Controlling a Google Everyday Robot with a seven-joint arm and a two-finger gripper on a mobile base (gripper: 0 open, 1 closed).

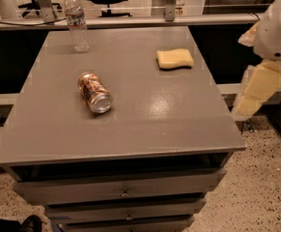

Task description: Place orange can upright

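Note:
The orange can (94,92) lies on its side on the grey table (145,124), left of the middle, with its silver end turned toward the front right. My gripper (257,91), with pale yellow fingers under a white arm, hangs off the table's right edge. It is far to the right of the can and touches nothing.
A clear plastic water bottle (77,21) stands upright at the table's back left corner. A yellow sponge (175,58) lies at the back right. Drawers (124,192) sit under the tabletop. Office chairs and a rail stand behind the table.

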